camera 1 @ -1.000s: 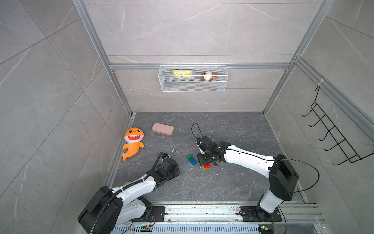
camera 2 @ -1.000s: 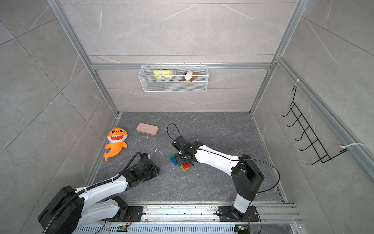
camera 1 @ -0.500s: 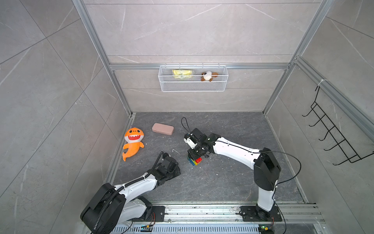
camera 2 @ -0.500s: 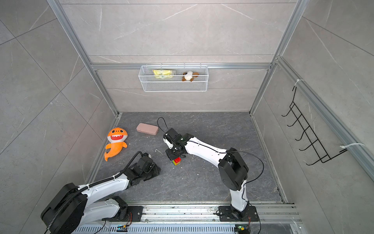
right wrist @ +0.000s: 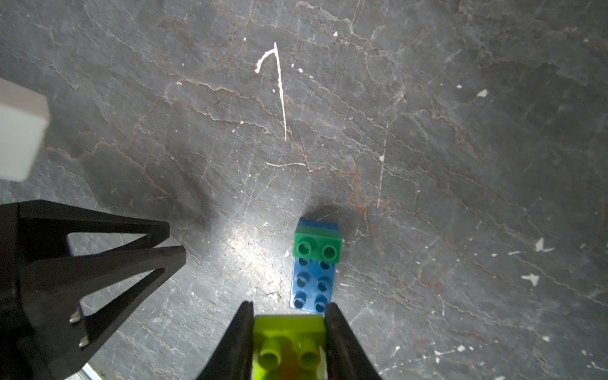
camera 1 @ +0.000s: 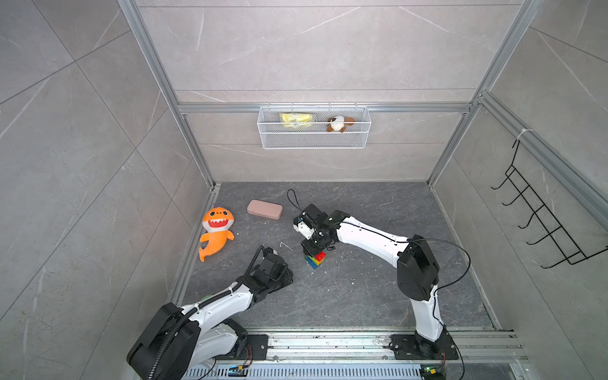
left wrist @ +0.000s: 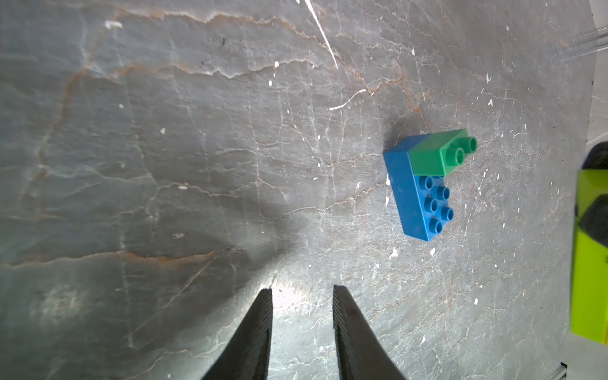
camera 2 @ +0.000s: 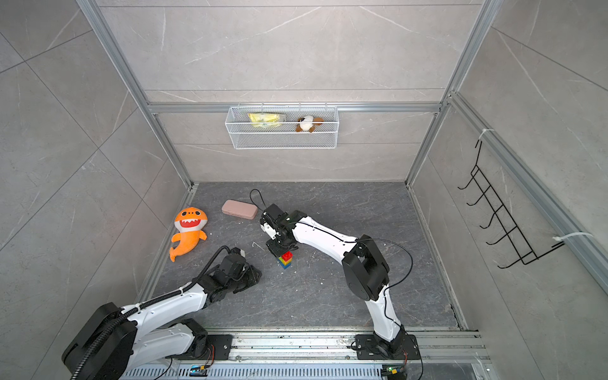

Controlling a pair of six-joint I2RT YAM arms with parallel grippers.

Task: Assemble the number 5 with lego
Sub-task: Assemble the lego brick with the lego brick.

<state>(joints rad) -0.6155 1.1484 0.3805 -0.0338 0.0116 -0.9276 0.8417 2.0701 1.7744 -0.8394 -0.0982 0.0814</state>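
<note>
On the dark floor lies a blue brick (right wrist: 312,283) with a small dark green brick (right wrist: 317,245) pressed onto one end; both also show in the left wrist view, blue brick (left wrist: 418,200), dark green brick (left wrist: 437,154). My right gripper (right wrist: 289,306) is shut on a lime green brick (right wrist: 289,332) and hovers over the blue brick's bare end. In both top views a red brick (camera 1: 319,255) sits on the held lime one. My left gripper (left wrist: 302,289) stands open and empty, low over the floor, left of the bricks (camera 1: 283,276).
A pink case (camera 1: 265,209) and an orange shark plush (camera 1: 216,232) lie at the back left of the floor. A white wire basket (camera 1: 314,131) hangs on the back wall. A black hook rack (camera 1: 543,223) is on the right wall.
My right gripper has carried the red and lime bricks to the left, from beside the blue brick to over it. The left arm has hardly moved.
</note>
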